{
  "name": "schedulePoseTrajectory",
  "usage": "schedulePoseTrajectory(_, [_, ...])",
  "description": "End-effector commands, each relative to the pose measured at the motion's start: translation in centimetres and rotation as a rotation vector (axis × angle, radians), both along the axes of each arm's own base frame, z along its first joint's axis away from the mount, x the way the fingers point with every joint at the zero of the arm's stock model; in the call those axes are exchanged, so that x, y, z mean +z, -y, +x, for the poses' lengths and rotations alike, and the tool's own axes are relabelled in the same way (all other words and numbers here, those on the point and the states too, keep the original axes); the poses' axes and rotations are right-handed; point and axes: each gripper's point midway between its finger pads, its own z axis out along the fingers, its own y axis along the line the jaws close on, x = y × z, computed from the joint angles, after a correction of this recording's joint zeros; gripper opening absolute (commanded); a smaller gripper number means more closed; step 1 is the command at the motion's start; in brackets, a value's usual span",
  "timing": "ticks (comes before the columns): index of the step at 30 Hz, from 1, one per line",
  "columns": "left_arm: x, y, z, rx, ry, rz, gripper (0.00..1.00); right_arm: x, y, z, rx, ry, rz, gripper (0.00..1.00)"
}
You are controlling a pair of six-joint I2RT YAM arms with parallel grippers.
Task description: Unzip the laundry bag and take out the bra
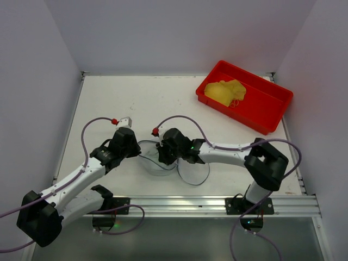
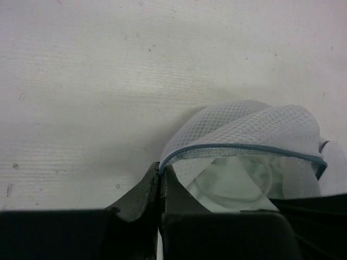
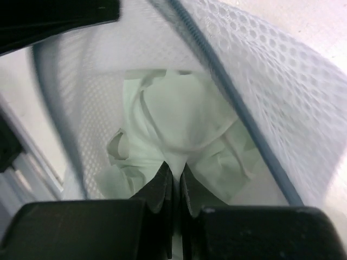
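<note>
The white mesh laundry bag point(image 1: 159, 157) lies open near the table's front, between my two grippers. Its blue-grey zipper rim point(image 2: 244, 147) shows in the left wrist view. My left gripper point(image 2: 161, 167) is shut on the bag's rim at its left end and holds the upper half up. The pale mint bra point(image 3: 179, 119) lies crumpled inside the bag. My right gripper point(image 3: 177, 169) reaches inside the bag and is shut on a fold of the bra. In the top view the right gripper point(image 1: 165, 155) covers the bag's opening.
A red plastic tray point(image 1: 274, 111) stands at the back right with a yellow cloth point(image 1: 227, 91) in it. A loose hoop of the bag point(image 1: 193, 173) lies toward the front rail point(image 1: 217, 202). Cables loop over both arms.
</note>
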Motion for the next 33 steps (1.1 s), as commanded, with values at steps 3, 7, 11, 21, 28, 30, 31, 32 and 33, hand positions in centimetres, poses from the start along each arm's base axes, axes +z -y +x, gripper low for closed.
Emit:
schedulePoseTrajectory(3, [2.0, -1.3, 1.2, 0.051, 0.056, 0.045, 0.0, 8.6, 0.7, -1.9, 0.1, 0.102, 0.196, 0.0])
schedulePoseTrajectory(7, [1.6, -1.3, 1.1, 0.044, 0.044, 0.048, 0.0, 15.7, 2.4, -2.6, 0.102, 0.208, 0.367, 0.0])
schedulePoseTrajectory(11, [1.0, -0.3, 0.8, 0.004, 0.026, 0.015, 0.0, 21.5, 3.9, -2.0, 0.042, 0.314, 0.547, 0.0])
schedulePoseTrajectory(21, [1.7, 1.9, 0.5, -0.1, 0.047, -0.075, 0.0, 30.2, 8.2, 7.9, -0.357, 0.492, 0.691, 0.0])
schedulePoseTrajectory(28, [1.9, 2.8, 1.0, -0.125, 0.042, -0.09, 0.0, 38.2, 6.5, 8.0, -0.159, 0.495, 0.865, 0.0])
schedulePoseTrajectory(30, [2.1, 3.4, 1.5, -0.134, 0.036, -0.098, 0.0, 39.5, 5.5, 6.7, -0.078, 0.457, 0.931, 0.0])
schedulePoseTrajectory(31, [2.2, 3.9, 1.5, -0.151, 0.033, -0.113, 0.0, 39.9, 5.3, 6.8, -0.076, 0.458, 0.945, 0.0])
schedulePoseTrajectory(32, [2.3, 4.1, 1.8, -0.157, 0.039, -0.121, 0.0, 40.2, 5.4, 7.2, -0.092, 0.465, 0.948, 0.0])
schedulePoseTrajectory(33, [2.7, 4.3, 2.1, -0.157, 0.047, -0.125, 0.0, 39.9, 6.0, 8.6, -0.17, 0.496, 0.911, 0.0])
